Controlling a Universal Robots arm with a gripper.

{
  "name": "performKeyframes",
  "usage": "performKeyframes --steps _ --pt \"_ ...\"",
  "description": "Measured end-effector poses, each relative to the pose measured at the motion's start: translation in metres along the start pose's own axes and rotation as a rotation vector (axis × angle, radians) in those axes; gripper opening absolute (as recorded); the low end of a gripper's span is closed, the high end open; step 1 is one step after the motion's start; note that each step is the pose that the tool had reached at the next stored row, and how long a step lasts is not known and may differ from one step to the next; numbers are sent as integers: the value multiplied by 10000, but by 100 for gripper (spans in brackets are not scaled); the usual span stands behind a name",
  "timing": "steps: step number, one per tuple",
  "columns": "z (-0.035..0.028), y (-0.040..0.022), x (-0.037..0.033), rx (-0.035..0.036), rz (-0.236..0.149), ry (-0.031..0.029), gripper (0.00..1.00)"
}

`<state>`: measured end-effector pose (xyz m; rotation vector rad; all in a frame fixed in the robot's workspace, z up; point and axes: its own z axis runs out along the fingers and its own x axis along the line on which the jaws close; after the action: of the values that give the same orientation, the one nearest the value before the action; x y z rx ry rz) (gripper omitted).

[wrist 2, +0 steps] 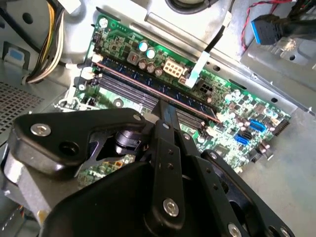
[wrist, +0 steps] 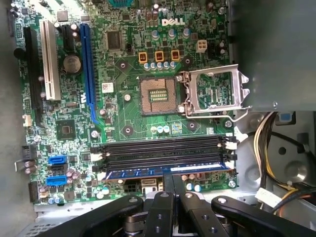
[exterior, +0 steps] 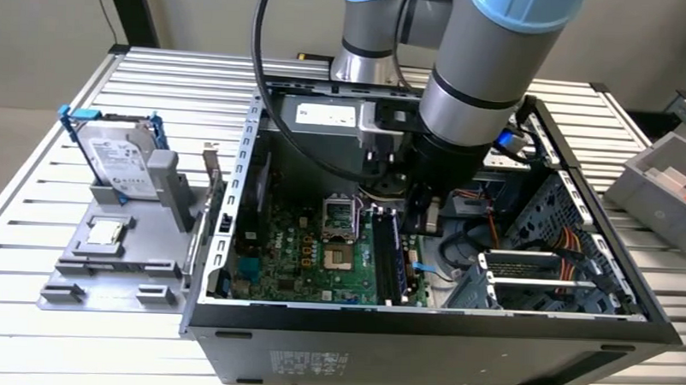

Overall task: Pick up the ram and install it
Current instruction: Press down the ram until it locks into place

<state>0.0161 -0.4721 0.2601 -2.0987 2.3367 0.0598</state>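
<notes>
The arm reaches down into the open computer case (exterior: 612, 317), and its gripper (wrist: 172, 180) stands over the row of memory slots (wrist: 163, 148) on the motherboard (wrist: 123, 111). The ram (wrist: 148, 173) sits on edge in the slot of the row farthest from the open processor socket (wrist: 158, 95), running the slot's full length; in the second wrist view the ram (wrist 2: 148, 84) lies along that same slot, toward the motherboard's edge. The fingers are drawn in close together around the middle of the stick's top edge, gripping or pressing on it; I cannot tell whether they pinch it or only rest against it.

By my reading the pick-up is done and the install step is in hand, at the seating stage. I cannot tell whether the end clips have latched. Finishing seems to call for straight, even pressure down into the slot, keeping the stick upright so neither end rides high.
</notes>
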Motion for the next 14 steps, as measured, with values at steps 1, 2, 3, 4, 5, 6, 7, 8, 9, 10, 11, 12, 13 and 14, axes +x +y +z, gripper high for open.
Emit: performKeyframes --steps 1,2,3,4,5,6,7,8,9,10,11,12,13,14 --pt "-15 0 -1 0 0 0 0" --pt "-33 1 -1 0 0 1 0" --pt "-52 2 -2 1 0 0 0" --pt "-71 2 -2 1 0 3 0" --pt "-88 3 -2 1 1 3 0" --pt "-106 3 -3 1 0 5 0" --pt "-124 4 -3 1 1 6 0" --pt "-142 4 -4 1 1 8 0" --pt "-157 5 -4 1 1 7 0" --pt "-172 5 -5 1 1 7 0" --pt "-187 5 -5 2 1 8 0" --pt "-199 6 -5 1 1 7 0" --pt "-211 6 -6 1 0 9 0" --pt "-219 6 -6 1 0 9 0"
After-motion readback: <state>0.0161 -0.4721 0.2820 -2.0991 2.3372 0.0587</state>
